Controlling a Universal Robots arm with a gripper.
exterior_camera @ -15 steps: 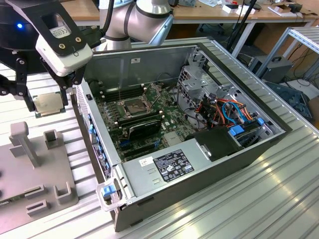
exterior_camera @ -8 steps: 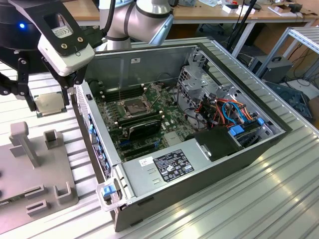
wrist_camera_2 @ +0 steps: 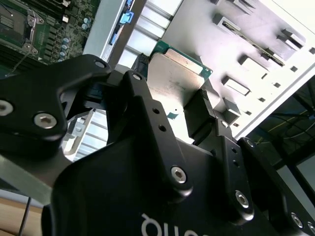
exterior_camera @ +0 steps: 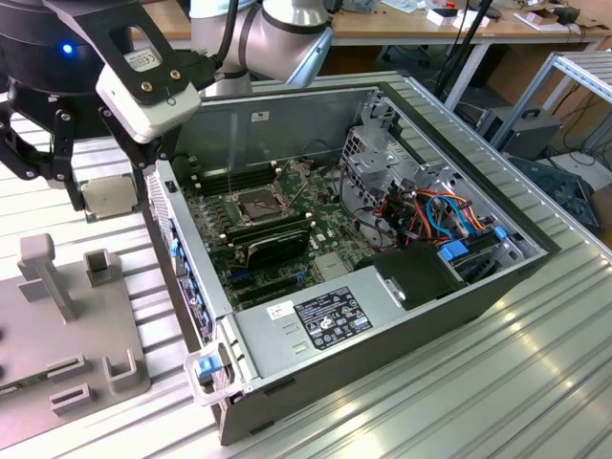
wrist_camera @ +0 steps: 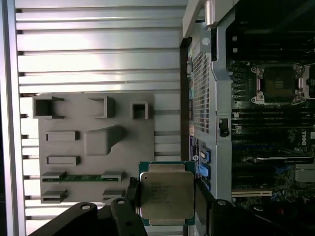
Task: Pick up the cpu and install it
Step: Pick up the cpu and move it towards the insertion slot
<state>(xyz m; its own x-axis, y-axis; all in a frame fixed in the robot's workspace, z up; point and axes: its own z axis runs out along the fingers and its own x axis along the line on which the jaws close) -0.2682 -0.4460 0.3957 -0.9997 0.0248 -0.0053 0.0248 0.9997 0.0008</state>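
The cpu is a small square chip with a dull silver top and green edging. My gripper is shut on it, one black finger on each of two opposite sides. In both wrist views the cpu sits flat between the fingers. It hangs above the ribbed table, outside the open computer case, on the exterior view's left of it. The empty socket, with its metal frame and dark centre, lies on the motherboard inside the case, well apart from the chip.
A grey fixture plate with raised holders lies below and beside the gripper; one of its slots holds a green memory stick. Inside the case are a grey power supply, a drive cage and cables. The case wall stands between chip and socket.
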